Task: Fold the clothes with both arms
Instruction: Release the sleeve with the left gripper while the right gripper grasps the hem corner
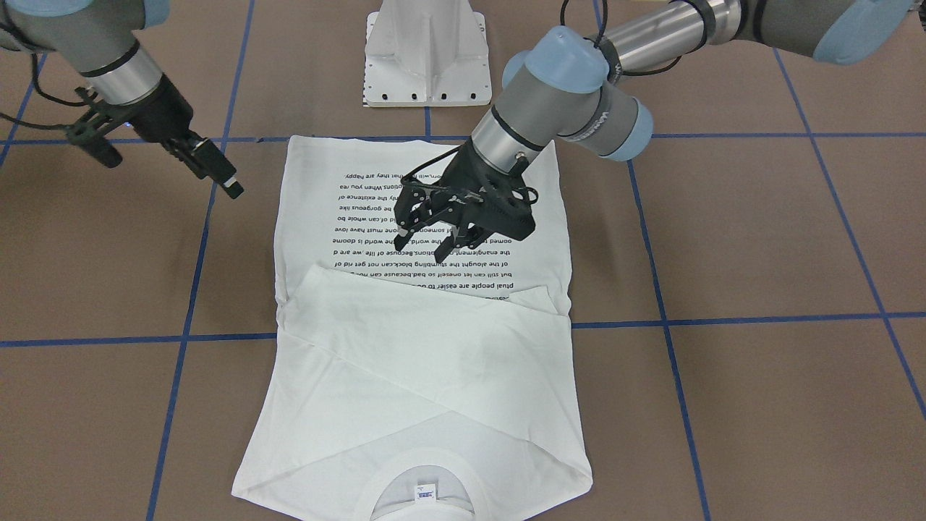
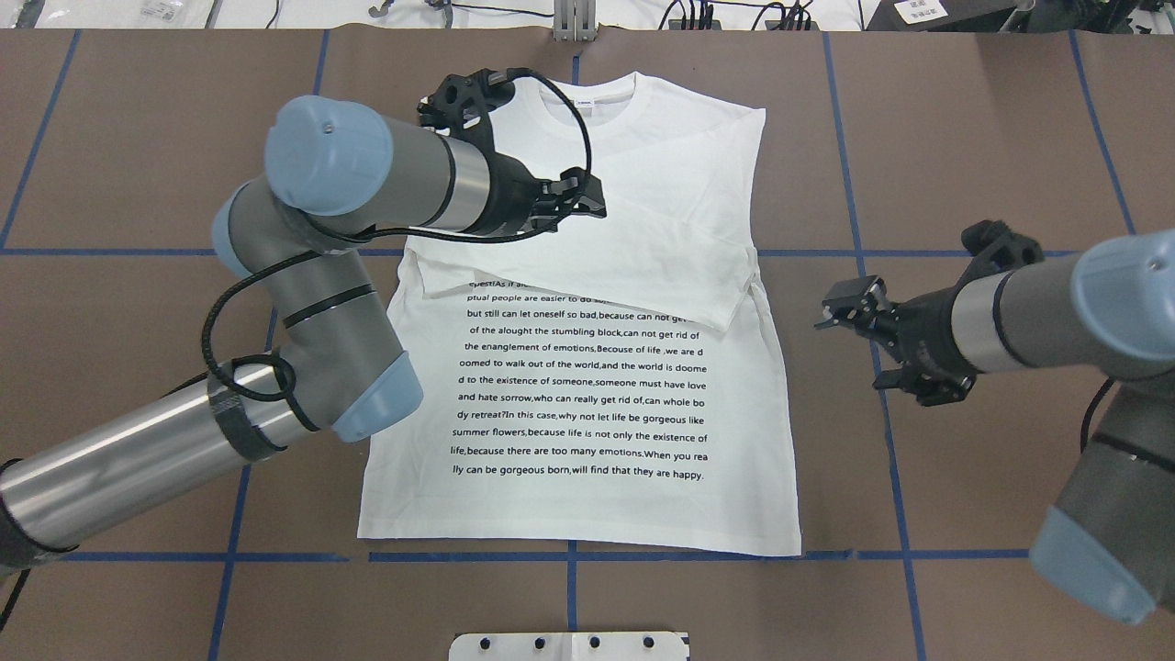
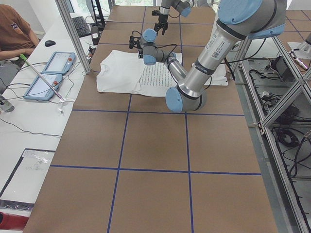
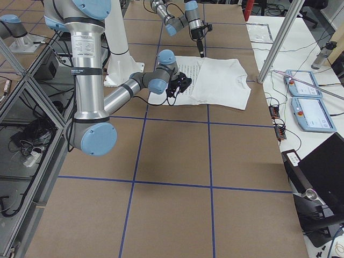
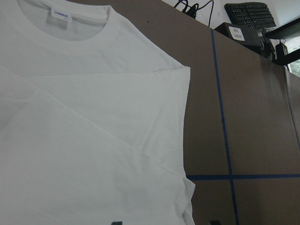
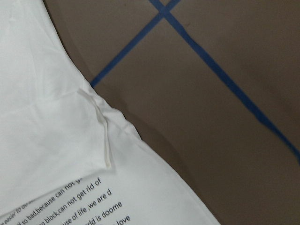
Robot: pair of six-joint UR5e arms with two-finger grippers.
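Left gripper (image 1: pixel 422 250), with fingers (image 1: pixel 400 244) spread and holding nothing, hangs above the white long-sleeved T-shirt (image 2: pixel 587 514), over its chest at about 11 o'clock from the cloth's centre. Clock directions are read in the overhead view, with 12 o'clock pointing away from the robot. Right gripper (image 1: pixel 228 185) is over bare table (image 2: pixel 964 138) at 3 o'clock from the shirt, clear of the cloth; its fingers are apart. The shirt lies flat mid-table, printed text (image 2: pixel 583 399) upward, with the collar (image 5: pixel 75 47) and neck label (image 1: pixel 425 492) at 12 o'clock and the hem at 6 o'clock. Both sleeves (image 1: pixel 405 347) are folded inward and cross over the chest, covering the top lines of print; the lower lines are exposed. A white pedestal base (image 1: pixel 427 58) stands at 6 o'clock, near the hem but apart from it. Blue tape lines (image 2: pixel 918 555) divide the brown table into squares.
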